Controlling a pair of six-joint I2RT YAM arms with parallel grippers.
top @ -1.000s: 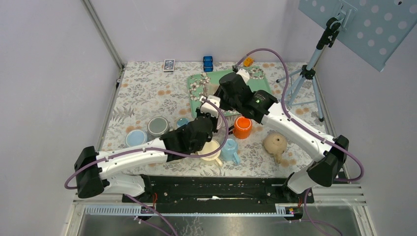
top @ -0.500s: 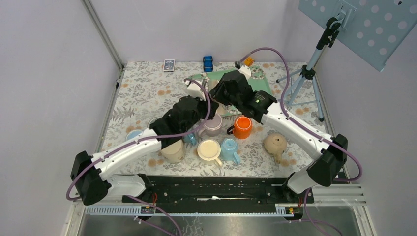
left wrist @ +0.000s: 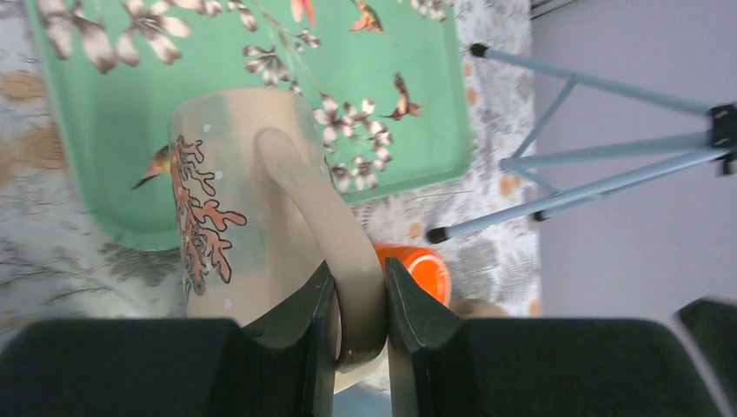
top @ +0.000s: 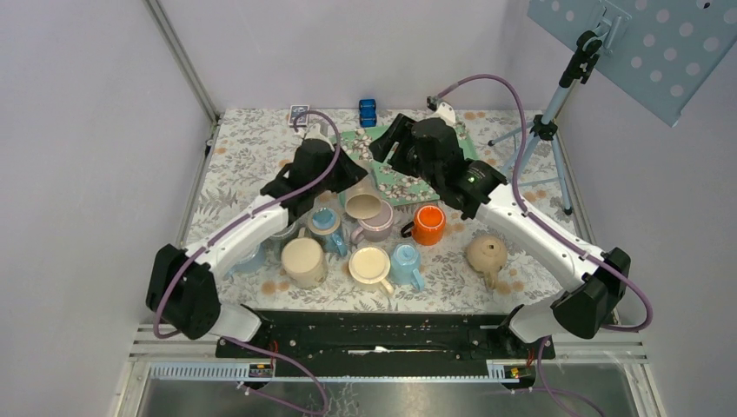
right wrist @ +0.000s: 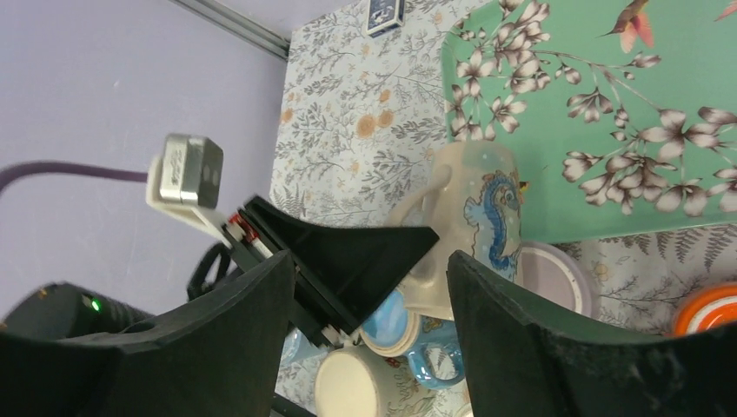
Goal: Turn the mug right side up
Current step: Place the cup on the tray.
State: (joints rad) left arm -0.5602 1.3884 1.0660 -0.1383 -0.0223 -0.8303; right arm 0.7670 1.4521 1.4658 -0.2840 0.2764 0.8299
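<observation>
Mug (left wrist: 228,204) hung by the tray's (left wrist: 408,113) near edge, left gripper (left wrist: 358,291) pinching only its handle, right gripper (right wrist: 369,265) spread; I feared it swivelling loose.

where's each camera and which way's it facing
Top external: above and behind the robot, looking down on the table; left arm and right arm show.
Left wrist: on the left gripper, looking along its fingers shut on the handle of the beige mug.
Right wrist: on the open right gripper, facing mug and left gripper.
Shared: both wrist views show mug and green tray.
</observation>
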